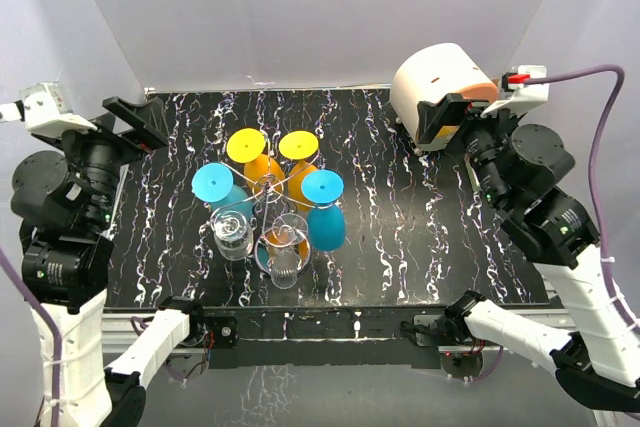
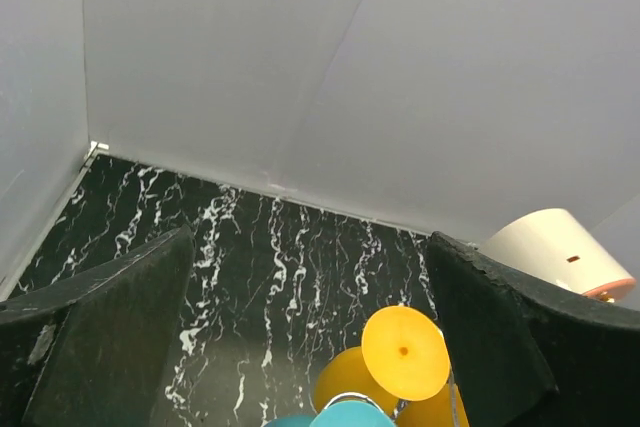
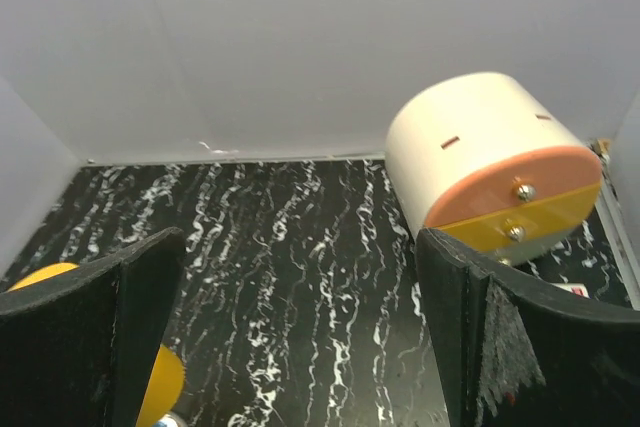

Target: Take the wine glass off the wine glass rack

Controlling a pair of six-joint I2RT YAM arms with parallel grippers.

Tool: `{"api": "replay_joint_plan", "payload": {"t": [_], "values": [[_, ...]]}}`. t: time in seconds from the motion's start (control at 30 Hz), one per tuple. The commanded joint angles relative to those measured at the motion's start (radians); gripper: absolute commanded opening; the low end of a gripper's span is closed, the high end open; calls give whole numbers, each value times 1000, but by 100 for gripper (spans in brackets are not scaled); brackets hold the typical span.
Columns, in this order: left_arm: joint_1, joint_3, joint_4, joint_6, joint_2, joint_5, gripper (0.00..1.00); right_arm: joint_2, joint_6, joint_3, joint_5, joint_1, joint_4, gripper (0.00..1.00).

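Note:
The wine glass rack [image 1: 268, 187], a silver wire stand, stands mid-table with several wine glasses hung upside down on it. Two are yellow [image 1: 246, 145], two are blue [image 1: 322, 188] and two are clear [image 1: 286, 247]. My left gripper [image 1: 135, 122] hovers open at the table's far left, apart from the rack. In the left wrist view its gripper [image 2: 310, 237] is empty, with a yellow glass foot [image 2: 405, 352] low between the fingers. My right gripper [image 1: 445, 117] is open at the far right. In the right wrist view its gripper [image 3: 300, 237] holds nothing, and a yellow glass [image 3: 168, 384] shows at lower left.
A white cylinder with an orange end face [image 1: 445, 82] lies at the back right corner, close beside the right gripper, and shows as the cylinder [image 3: 480, 157] in the right wrist view. White walls enclose the black marbled table [image 1: 400, 237] on three sides.

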Motion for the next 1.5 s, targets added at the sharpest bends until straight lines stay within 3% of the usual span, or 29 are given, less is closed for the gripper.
{"api": "replay_joint_plan", "payload": {"t": [0.0, 0.43, 0.6, 0.8, 1.0, 1.23, 1.47], "values": [[33, -61, 60, -40, -8, 35, 99, -18, 49, -63, -2, -63, 80, 98], [93, -184, 126, -98, -16, 85, 99, -39, 112, -228, -178, -186, 206, 98], [101, -194, 142, -108, -18, 100, 99, -81, 217, -309, -228, -201, 290, 98], [107, -194, 154, -122, -15, 128, 99, -89, 283, -347, -400, -208, 336, 98], [109, -158, 130, -130, 11, 186, 99, -28, 297, -330, -731, -209, 356, 98], [110, -83, 64, -110, 78, 293, 99, 92, 295, -269, -966, -210, 315, 98], [111, 50, -65, -69, 200, 458, 99, 179, 320, -225, -1031, -210, 299, 98]]}}
